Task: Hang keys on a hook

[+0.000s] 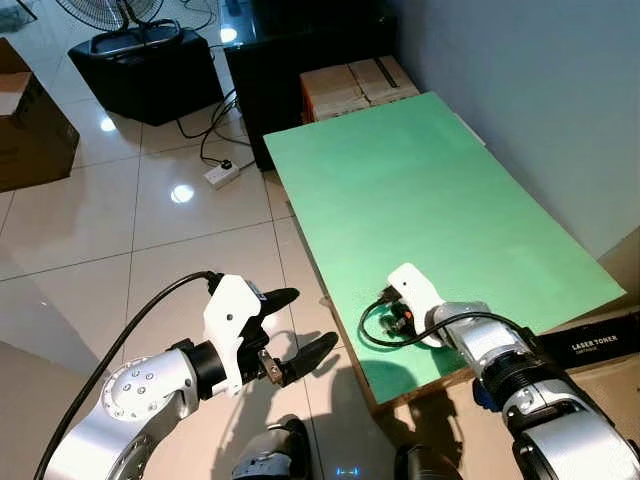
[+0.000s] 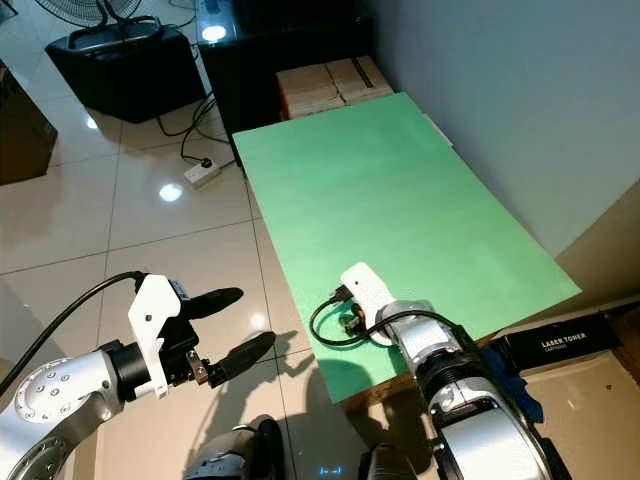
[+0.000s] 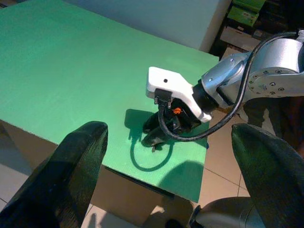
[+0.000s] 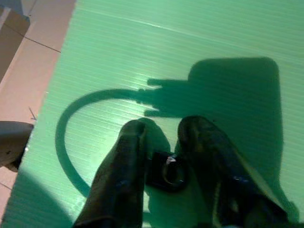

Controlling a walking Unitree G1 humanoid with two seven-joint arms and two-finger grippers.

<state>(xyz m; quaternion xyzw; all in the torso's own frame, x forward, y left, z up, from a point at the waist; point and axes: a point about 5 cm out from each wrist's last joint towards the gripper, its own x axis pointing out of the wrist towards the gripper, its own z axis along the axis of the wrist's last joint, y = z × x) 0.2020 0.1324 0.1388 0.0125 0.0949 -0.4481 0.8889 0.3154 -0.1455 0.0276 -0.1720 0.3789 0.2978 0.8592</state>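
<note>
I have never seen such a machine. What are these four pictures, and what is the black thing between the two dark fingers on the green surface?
This is a humanoid robot with two silver arms. Two pictures come from its head, looking down; the other two come from a camera on each wrist. The right end effector is lowered onto the green board, its fingers on either side of a small black object with a metal ring, probably the keys. They are close around it, but it still lies on the board. The left end effector is open, over the tiled floor. I see no hook.
</note>
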